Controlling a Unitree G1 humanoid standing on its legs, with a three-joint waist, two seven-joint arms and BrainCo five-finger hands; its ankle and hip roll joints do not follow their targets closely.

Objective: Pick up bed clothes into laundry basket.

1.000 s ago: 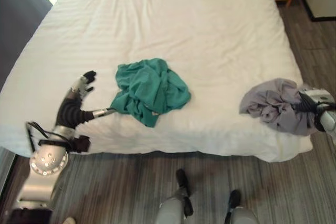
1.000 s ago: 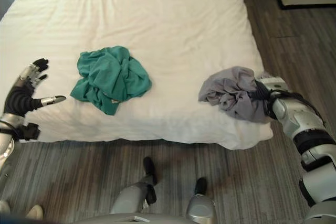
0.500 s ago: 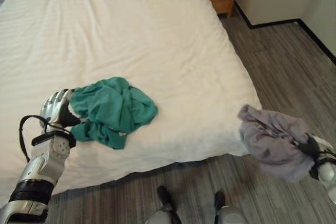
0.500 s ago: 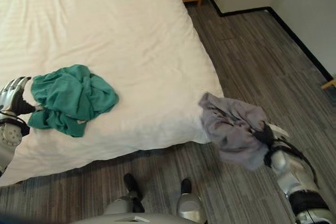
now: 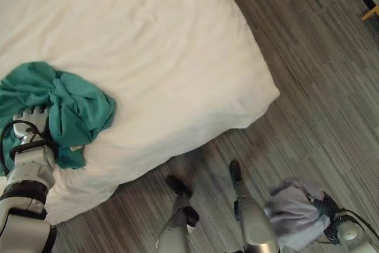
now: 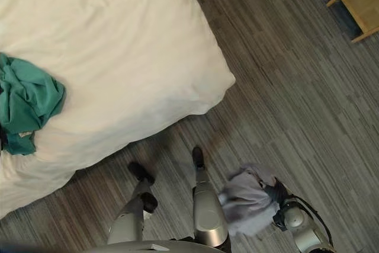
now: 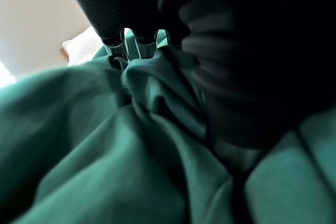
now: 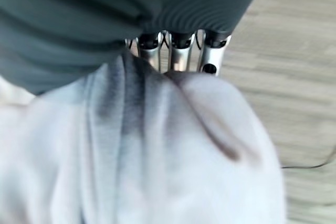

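Right hand (image 5: 331, 220) — fingers curled into the grey garment (image 5: 294, 220), hanging limp above the floor. Left hand (image 5: 31, 124) bunches the green garment (image 5: 65, 102) on the bed (image 5: 166, 57) — soft, light; best gripped by a fold.

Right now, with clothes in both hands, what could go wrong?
The grey garment hangs in a loose bunch from the right hand over the wooden floor, so a trailing part might drag or slip free. The left hand is dug into the green garment on the bed; it may lift only part, leaving folds trailing.
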